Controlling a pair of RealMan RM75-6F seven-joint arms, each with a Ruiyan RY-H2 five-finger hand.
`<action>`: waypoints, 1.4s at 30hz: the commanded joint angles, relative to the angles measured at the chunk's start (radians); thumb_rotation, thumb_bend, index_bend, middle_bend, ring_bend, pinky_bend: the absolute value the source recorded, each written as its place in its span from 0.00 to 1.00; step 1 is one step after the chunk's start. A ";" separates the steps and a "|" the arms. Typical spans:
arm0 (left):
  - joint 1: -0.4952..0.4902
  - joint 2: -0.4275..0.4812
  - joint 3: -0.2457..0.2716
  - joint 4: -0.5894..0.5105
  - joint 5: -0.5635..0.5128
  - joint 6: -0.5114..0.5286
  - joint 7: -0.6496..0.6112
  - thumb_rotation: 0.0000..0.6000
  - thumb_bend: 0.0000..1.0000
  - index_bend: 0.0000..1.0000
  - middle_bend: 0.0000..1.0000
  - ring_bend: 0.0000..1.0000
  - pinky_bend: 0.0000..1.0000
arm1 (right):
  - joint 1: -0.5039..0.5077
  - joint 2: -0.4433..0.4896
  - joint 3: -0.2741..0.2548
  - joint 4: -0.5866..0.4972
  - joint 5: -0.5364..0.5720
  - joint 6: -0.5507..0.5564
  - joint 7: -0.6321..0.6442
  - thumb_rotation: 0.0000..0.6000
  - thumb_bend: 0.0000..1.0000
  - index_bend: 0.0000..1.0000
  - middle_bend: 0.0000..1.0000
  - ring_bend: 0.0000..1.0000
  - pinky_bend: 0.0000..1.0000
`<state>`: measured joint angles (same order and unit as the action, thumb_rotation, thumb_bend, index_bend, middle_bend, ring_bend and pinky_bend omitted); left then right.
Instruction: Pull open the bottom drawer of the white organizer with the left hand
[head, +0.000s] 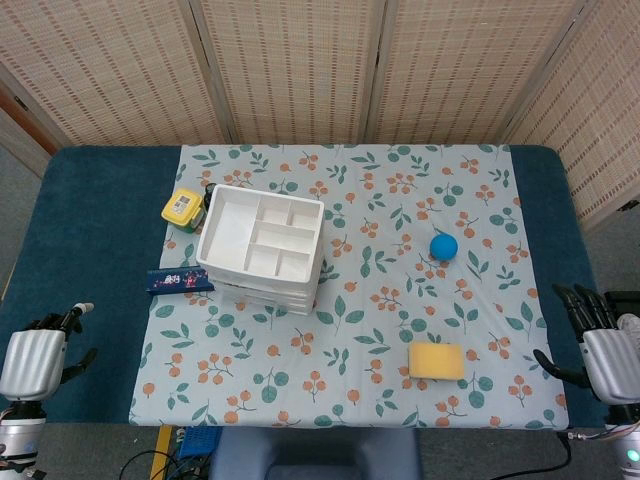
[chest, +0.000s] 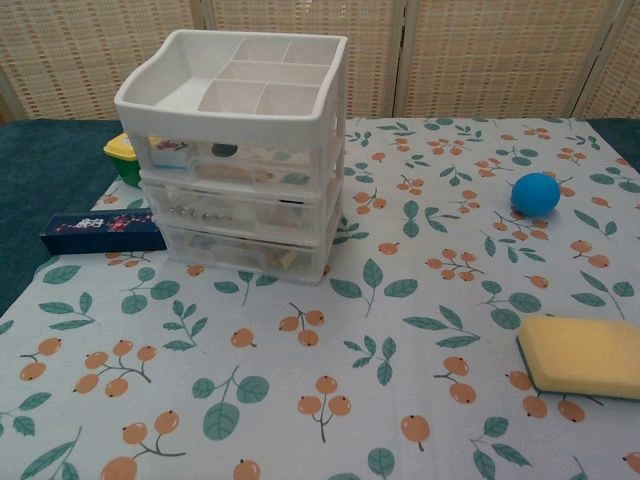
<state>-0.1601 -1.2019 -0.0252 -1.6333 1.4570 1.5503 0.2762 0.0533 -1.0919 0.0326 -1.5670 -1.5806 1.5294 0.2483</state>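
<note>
The white organizer (head: 262, 248) (chest: 240, 150) stands left of centre on the floral cloth, with a divided tray on top and three clear drawers below. Its bottom drawer (chest: 243, 252) sits pushed in, small items showing through the front. My left hand (head: 38, 352) is held up near the table's near left corner, far from the organizer, fingers apart and empty. My right hand (head: 600, 340) is held up near the near right edge, fingers spread and empty. Neither hand shows in the chest view.
A yellow-lidded green jar (head: 183, 207) (chest: 124, 156) sits behind the organizer's left side. A dark blue flat box (head: 179, 280) (chest: 102, 230) lies just left of it. A blue ball (head: 444, 246) (chest: 535, 193) and a yellow sponge (head: 436, 361) (chest: 583, 355) lie on the right.
</note>
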 joint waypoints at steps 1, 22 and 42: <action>0.002 0.011 -0.001 -0.019 -0.009 -0.017 -0.001 1.00 0.20 0.28 0.51 0.42 0.54 | 0.000 0.002 0.002 -0.001 -0.001 0.002 0.000 1.00 0.25 0.00 0.10 0.00 0.00; -0.071 -0.011 -0.039 -0.069 0.104 -0.092 -0.260 1.00 0.20 0.46 0.69 0.65 0.84 | -0.001 0.024 0.024 -0.008 -0.018 0.051 0.004 1.00 0.25 0.00 0.10 0.00 0.00; -0.274 -0.151 -0.044 -0.097 0.074 -0.407 -0.550 1.00 0.22 0.39 1.00 1.00 1.00 | -0.005 0.032 0.034 -0.021 -0.006 0.061 -0.008 1.00 0.25 0.00 0.10 0.00 0.00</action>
<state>-0.4113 -1.3342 -0.0710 -1.7360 1.5448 1.1741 -0.2409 0.0482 -1.0601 0.0662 -1.5879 -1.5868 1.5899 0.2406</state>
